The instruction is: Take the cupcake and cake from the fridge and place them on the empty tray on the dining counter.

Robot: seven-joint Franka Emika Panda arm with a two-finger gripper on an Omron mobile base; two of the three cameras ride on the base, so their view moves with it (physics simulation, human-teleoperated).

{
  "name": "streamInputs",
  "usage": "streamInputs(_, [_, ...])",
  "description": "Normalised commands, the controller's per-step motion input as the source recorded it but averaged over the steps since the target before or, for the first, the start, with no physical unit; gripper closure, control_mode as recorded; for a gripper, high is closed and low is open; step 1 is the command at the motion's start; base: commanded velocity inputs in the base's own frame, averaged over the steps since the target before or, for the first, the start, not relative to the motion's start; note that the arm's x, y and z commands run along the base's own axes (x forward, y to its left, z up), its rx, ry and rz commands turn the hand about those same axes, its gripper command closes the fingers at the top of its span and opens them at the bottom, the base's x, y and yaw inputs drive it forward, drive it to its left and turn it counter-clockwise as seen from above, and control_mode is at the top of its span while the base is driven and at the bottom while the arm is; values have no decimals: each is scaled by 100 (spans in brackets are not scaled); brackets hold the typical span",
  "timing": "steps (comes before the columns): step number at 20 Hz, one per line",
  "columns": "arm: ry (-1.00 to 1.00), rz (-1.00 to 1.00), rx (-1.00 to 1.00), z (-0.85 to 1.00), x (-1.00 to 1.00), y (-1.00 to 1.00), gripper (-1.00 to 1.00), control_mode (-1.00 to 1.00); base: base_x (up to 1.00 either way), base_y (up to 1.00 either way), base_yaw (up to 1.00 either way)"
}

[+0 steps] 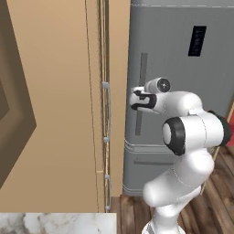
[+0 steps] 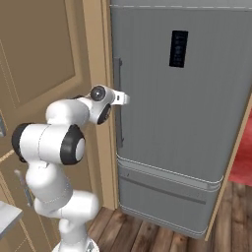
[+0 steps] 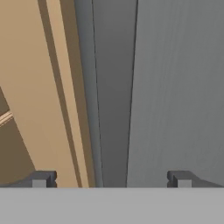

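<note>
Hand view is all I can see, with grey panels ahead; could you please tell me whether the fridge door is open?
Observer: No, the fridge is fully closed, and its door sits flush.
Operator: Thank you. How high on the handle is the hand?
Observer: It is near the middle of the long vertical handle, right in front of it.
Operator: Is there anything below that door?
Observer: Yes, a closed drawer front sits under it, just above the wooden floor.
</note>
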Motion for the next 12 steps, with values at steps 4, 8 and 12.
streamInputs(4, [-4, 0, 0, -4, 56, -2, -100, -100, 0, 0, 0])
streamInputs(8, [-14, 0, 0, -22, 64, 0, -100, -100, 0, 0, 0])
streamInputs(12, [-14, 0, 0, -18, 64, -5, -100, -100, 0, 0, 0])
